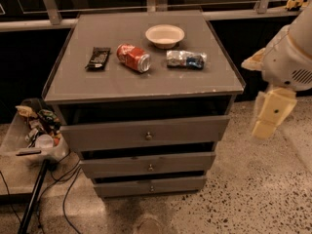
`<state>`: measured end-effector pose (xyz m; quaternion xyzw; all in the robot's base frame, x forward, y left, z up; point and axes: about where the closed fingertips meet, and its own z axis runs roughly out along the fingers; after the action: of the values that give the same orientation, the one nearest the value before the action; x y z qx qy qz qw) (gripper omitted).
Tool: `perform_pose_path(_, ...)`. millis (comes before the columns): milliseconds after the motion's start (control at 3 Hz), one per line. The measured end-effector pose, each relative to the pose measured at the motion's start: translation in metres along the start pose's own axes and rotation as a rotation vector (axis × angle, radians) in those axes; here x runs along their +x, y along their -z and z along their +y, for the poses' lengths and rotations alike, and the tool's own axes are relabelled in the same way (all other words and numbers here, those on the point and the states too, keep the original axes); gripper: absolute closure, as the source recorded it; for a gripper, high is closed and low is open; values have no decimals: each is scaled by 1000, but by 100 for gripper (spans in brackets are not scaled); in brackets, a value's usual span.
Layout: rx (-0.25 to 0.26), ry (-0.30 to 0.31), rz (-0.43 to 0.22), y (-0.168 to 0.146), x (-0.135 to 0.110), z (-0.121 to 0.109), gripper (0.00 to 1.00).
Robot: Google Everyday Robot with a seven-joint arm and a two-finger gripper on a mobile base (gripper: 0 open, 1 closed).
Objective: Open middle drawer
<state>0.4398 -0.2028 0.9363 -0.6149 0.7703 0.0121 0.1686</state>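
The middle drawer (pixel 185 163) is the medium-height grey front between the tall top front and the thin bottom front, with a small round knob (pixel 150 167) at centre. It looks pushed in, with a dark gap above it. My gripper (pixel 267 118) is the cream part hanging from the white arm at the right. It is off the cabinet's right side, higher than the top drawer, and touches nothing.
On the cabinet top (pixel 122 82) lie a white bowl (pixel 165 35), a red can (pixel 133 57) on its side, a dark snack packet (pixel 98 58) and a crumpled bag (pixel 185 59). A clear bin of clutter (pixel 35 133), a pole and cables stand at the left. Speckled floor (pixel 253 189) lies in front.
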Motion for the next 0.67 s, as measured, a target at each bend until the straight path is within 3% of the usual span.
perform_pose_path(667,-56,97,-166,-81,3,45,0)
